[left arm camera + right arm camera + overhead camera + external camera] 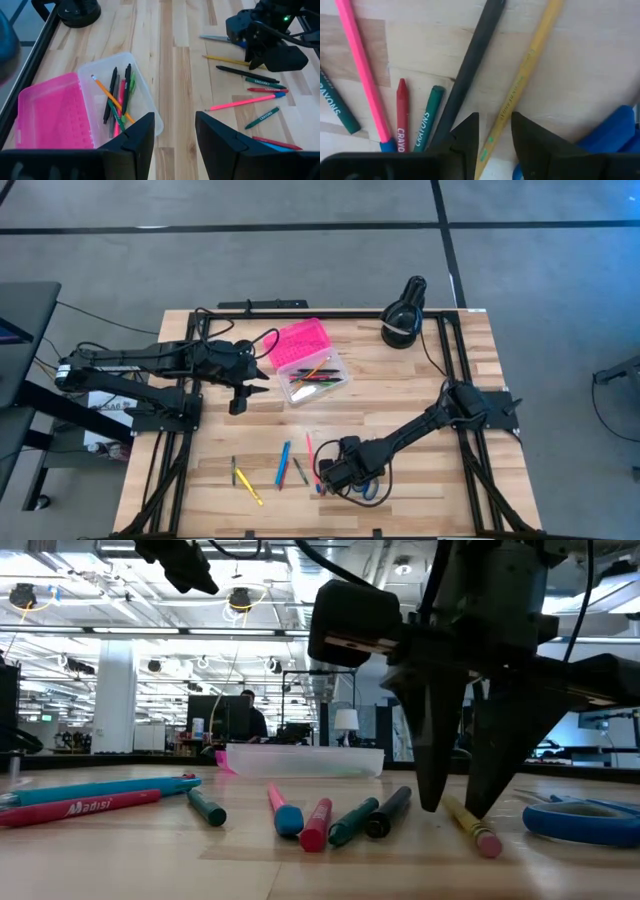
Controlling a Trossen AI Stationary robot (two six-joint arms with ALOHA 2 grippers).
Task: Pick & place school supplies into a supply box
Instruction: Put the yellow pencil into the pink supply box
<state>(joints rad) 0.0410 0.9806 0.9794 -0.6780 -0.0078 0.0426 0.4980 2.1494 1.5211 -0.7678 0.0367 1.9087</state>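
Low over table, right gripper [492, 131] fingers straddle yellow pencil [526, 77], unclosed.

1. "CRAYONS" in white letters runs along the red crayon [402, 120].
2. "CRAYONS" also stands on the green crayon [426, 129] beside it.
3. "Madisi" is printed in white on the red marker [80, 808].
4. Green lettering on the yellow pencil [520, 87] is unreadable.
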